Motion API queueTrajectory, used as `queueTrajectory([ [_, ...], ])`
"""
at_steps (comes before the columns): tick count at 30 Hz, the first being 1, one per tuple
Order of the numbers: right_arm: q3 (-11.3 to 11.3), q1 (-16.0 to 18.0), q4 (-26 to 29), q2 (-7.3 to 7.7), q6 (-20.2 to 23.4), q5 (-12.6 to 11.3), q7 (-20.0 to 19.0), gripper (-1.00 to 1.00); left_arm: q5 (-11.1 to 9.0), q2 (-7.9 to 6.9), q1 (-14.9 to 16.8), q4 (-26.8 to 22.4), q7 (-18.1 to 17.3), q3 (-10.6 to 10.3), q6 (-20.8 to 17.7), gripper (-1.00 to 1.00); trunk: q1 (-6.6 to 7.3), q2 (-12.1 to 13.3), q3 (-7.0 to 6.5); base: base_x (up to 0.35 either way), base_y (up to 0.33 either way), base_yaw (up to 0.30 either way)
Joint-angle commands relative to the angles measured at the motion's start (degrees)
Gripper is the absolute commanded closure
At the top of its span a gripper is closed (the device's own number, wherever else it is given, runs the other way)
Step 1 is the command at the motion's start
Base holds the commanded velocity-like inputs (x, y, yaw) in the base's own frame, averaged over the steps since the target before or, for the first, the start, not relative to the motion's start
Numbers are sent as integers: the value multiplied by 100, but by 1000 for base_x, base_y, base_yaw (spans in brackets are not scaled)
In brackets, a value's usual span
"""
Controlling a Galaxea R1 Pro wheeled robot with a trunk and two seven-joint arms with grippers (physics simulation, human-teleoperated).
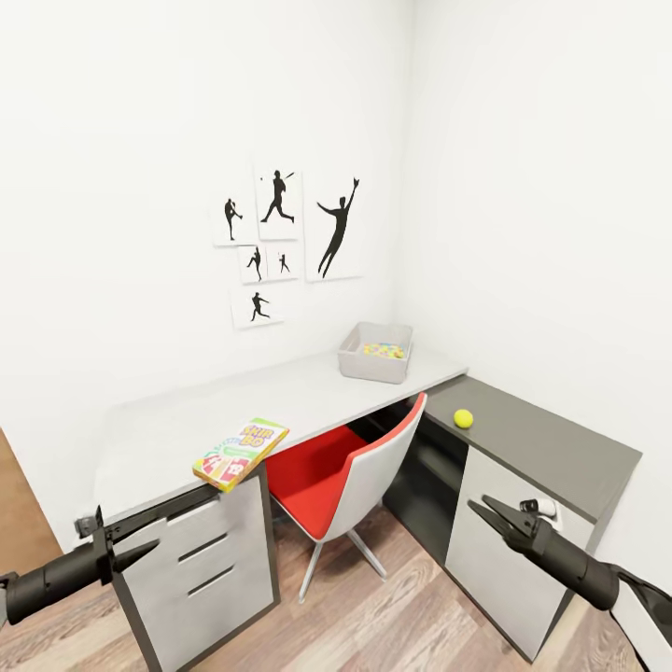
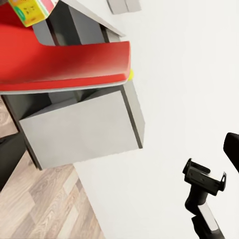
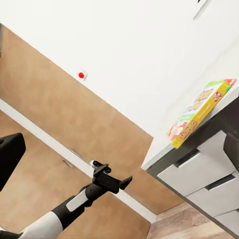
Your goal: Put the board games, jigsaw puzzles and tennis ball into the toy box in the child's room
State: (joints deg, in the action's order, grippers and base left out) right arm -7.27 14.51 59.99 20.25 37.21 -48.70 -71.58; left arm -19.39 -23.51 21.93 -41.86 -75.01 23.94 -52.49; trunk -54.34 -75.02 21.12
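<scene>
A green, yellow and red Skip-Bo board game [image 1: 241, 453] lies at the front edge of the white table [image 1: 177, 420], above the drawers; it also shows in both wrist views [image 2: 29, 10] [image 3: 200, 110]. At the table's far end stands the grey toy box [image 1: 373, 367], with bright jigsaw puzzle pieces [image 1: 384, 351] showing inside. The tennis ball [image 1: 463, 418] rests on the lower dark grey cabinet. My left gripper [image 1: 140, 551] [image 3: 113, 179] hangs open in front of the drawer unit. My right gripper [image 1: 489, 511] [image 2: 204, 175] is open and empty before the cabinet. The bed is out of view.
A red and white chair [image 1: 341, 471] is pushed half under the table between the drawer unit [image 1: 210, 560] and the dark grey cabinet [image 1: 551, 448]. Wood floor lies in front of it. Walls close the corner behind, and a brown panel [image 3: 50, 109] stands to the left.
</scene>
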Motion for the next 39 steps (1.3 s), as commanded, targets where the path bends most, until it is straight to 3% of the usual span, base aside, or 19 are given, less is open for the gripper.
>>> queueTrajectory([
  [1,2,1,1,-1,47,-24,-16,-100,-12,-1,4,3,-2,4,-54,-100,0,-4,7,0,0,0],
  [4,4,-3,-5,-8,46,-16,-41,-100,-12,-3,3,7,14,25,-61,-100,0,-4,7,0,0,0],
  [12,0,-9,-25,-13,21,-1,-58,-100,-8,8,1,22,44,415,-63,-100,-176,-325,150,0,0,0],
  [16,0,-9,-29,-17,12,0,-58,-100,-5,11,0,26,50,505,-56,-100,-176,-325,150,0,0,0],
  [30,6,-10,-31,-21,5,6,21,-100,-10,60,1,29,62,570,-27,-100,-176,-325,150,0,0,0],
  [39,8,-10,-38,-21,5,8,37,-100,-12,107,0,37,277,596,-17,-100,-176,-325,150,32,-20,0],
])
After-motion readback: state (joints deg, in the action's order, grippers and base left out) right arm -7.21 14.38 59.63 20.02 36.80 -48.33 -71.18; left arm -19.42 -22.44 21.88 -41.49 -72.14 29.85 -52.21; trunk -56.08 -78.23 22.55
